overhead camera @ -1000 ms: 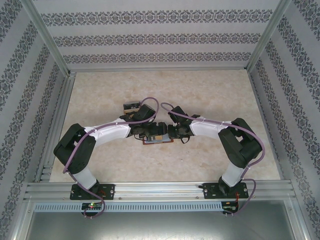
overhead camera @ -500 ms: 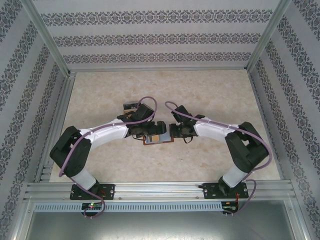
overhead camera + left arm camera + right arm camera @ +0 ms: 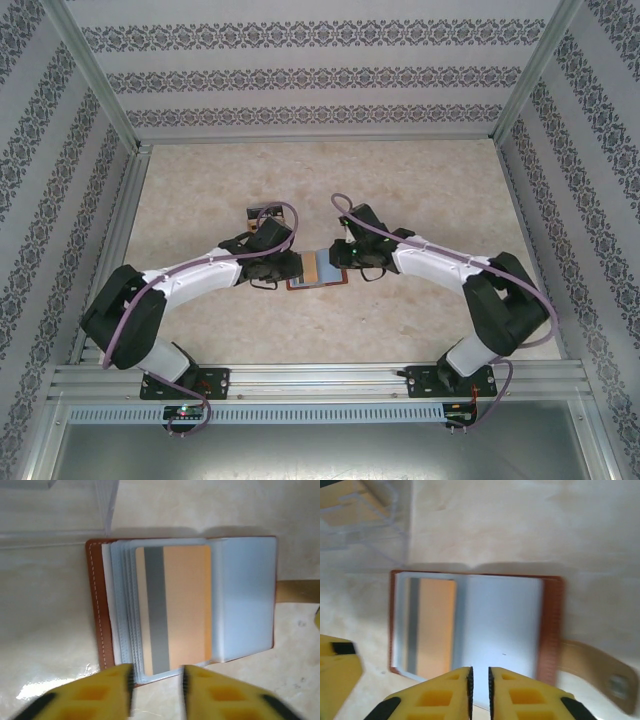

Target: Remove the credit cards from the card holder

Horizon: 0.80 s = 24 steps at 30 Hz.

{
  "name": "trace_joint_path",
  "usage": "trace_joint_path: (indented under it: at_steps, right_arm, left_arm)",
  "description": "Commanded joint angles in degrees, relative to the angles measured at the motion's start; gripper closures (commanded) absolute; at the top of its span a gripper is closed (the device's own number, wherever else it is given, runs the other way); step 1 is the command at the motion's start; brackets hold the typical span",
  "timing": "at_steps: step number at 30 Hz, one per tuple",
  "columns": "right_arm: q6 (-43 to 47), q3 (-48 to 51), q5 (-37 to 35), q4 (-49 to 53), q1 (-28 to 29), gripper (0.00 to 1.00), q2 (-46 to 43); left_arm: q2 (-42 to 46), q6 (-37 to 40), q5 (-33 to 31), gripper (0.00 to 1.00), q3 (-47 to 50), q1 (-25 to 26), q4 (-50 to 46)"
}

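Beige stone-look bench (image 3: 420, 190), patterned walls round it. Top view: left arm (image 3: 190, 275) comes in from lower left and right arm (image 3: 450, 265) from lower right. They meet mid-frame over the holder (image 3: 322, 272).

Clear box (image 3: 262, 213) sits just up-left of the holder, apart from it.

Holder lies open and flat on the bench. Brown leather rim (image 3: 95, 605) frames a stack of pale blue-grey leaves (image 3: 245, 595). Can't tell which leaves carry cards.

One card (image 3: 175, 610) is plain to see: orange with a grey stripe, tucked in the top leaf, left of centre in the holder. Tab (image 3: 297, 591) sticks out at right, undone.

Left jaws: narrow gap between the yellow fingers (image 3: 100, 697) at the bottom of the left wrist view. They line up on the lower edge of the leaf holding the orange card, with nothing clearly pinched.

Right jaws: fingers (image 3: 435, 695) almost closed, thin slit only, at the bottom edge of the big pale leaf. Can't tell if they pinch it or just sit over it.

Progress, my read:
- Done: holder is open and spread, both arms are on station.
- Not done: orange card sits fully inside its sleeve, so I count zero out.
- Left: pin the holder, catch the card's exposed edge, slide it clear onto the bench. Then turn the leaves and repeat for whatever else is in there.
- Risk: slick thin sleeves, so the leaf may lift with the card.
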State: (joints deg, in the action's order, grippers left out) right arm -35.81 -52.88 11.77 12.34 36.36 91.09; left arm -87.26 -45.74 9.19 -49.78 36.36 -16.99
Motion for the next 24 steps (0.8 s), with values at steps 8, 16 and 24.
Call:
trace_joint_path:
  at_steps: [8, 16, 24]
  right_arm:
    - [-5.1, -2.3, 9.5, -7.2, 0.6, 0.85, 8.5]
    - [-6.2, -3.8, 11.3, -8.2, 0.5, 0.86, 11.5]
    - [-6.3, -3.7, 11.1, -7.6, 0.3, 0.81, 13.3]
  left_arm:
    - [-6.2, 0.5, 0.7, 0.89, -1.0, -0.8, 3.2]
    - [-8.1, 0.7, 1.0, 0.89, -1.3, -0.8, 2.8]
    - [-8.3, 0.7, 1.0, 0.89, -1.0, -0.8, 2.3]
